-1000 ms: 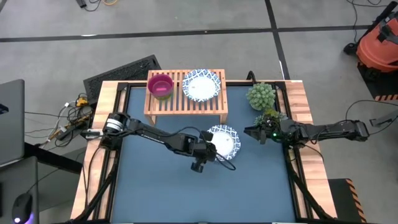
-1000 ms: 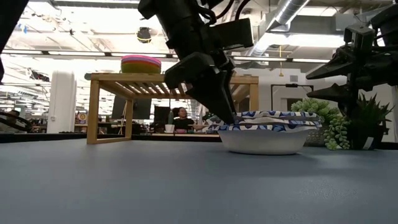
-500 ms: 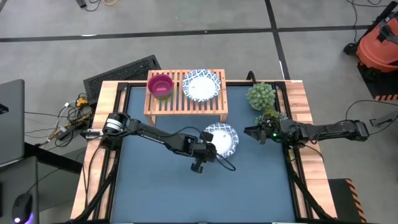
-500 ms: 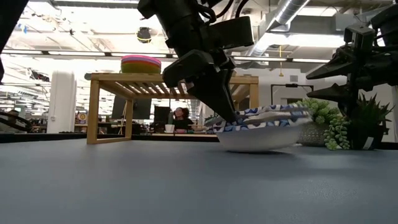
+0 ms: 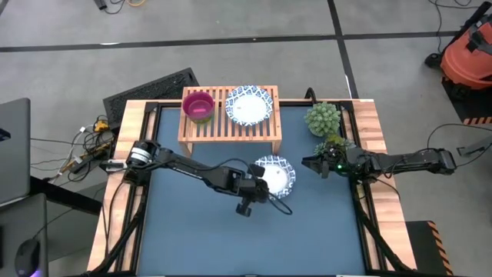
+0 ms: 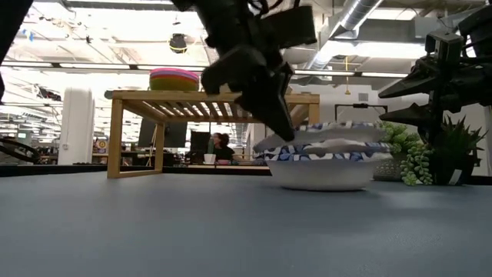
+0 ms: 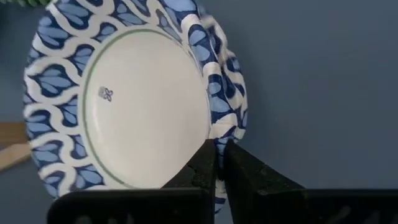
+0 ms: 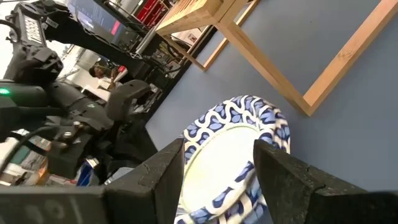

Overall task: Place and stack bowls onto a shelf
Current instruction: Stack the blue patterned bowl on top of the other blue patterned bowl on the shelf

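Three patterned bowls are recorded: one on the shelf (image 5: 230, 115) beside the stacked plastic bowls (image 5: 199, 106), two stacked in front of the shelf, the upper one's rim pinched by the closed left gripper (image 5: 260, 181). Potted plants (image 5: 324, 120) stand beside the shelf; the right gripper (image 5: 314, 164), fingers spread and empty, is held near them.

The blue table (image 5: 192, 223) is bare over its near half and along its left side. At the far edge the shelf (image 5: 230, 132) blocks the middle; its slatted top carries a magenta bowl stack (image 5: 199, 105) on the left and a white patterned bowl (image 5: 249, 104) on the right, with a narrow free strip of slats between them. Two potted plants (image 5: 323, 119) crowd the far right corner, just beside the right gripper (image 5: 306, 164), which hovers near the white bowl (image 5: 277, 175) pinched at its rim by the left gripper (image 5: 260, 185)
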Motion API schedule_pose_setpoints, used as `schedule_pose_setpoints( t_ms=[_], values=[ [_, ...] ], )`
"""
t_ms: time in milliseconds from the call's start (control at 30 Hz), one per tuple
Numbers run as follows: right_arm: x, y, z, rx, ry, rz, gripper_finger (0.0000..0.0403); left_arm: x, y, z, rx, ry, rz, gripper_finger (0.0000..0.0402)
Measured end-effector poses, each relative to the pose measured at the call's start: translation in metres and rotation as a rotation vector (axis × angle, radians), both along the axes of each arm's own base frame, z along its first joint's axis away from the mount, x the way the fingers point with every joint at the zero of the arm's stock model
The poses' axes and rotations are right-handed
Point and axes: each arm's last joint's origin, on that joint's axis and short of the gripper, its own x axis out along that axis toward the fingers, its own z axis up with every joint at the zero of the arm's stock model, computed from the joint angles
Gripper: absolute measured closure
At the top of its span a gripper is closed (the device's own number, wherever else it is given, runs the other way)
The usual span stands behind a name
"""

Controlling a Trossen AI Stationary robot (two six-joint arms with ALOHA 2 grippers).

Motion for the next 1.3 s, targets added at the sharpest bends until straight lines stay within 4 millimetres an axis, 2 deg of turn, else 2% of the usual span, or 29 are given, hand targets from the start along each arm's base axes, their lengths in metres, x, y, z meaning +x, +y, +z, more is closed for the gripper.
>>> schedule_pose_setpoints(
  t_ms=[400, 767, 1000, 1300],
  values=[
    [0.000, 0.000, 0.000, 0.000, -0.001, -0.001, 0.0184, 0.006, -0.003, 0.043, -0.025, 0.011, 0.036, 0.0396],
    [0.000, 0.000, 0.000, 0.000, 0.000, -0.001, 0.0184, 0.006, -0.017, 0.116, -0.055, -0.052, 0.012, 0.0400],
    [0.000, 0.000, 0.000, 0.000, -0.001, -0.001, 0.0184, 0.000, -0.016, 0.161, -0.067, -0.129, 0.019, 0.0401],
    [0.000, 0.000, 0.000, 0.000, 0.000, -0.001, 0.0184, -0.017, -0.008, 0.224, 0.112, -0.289, 0.134, 0.0401]
  ],
)
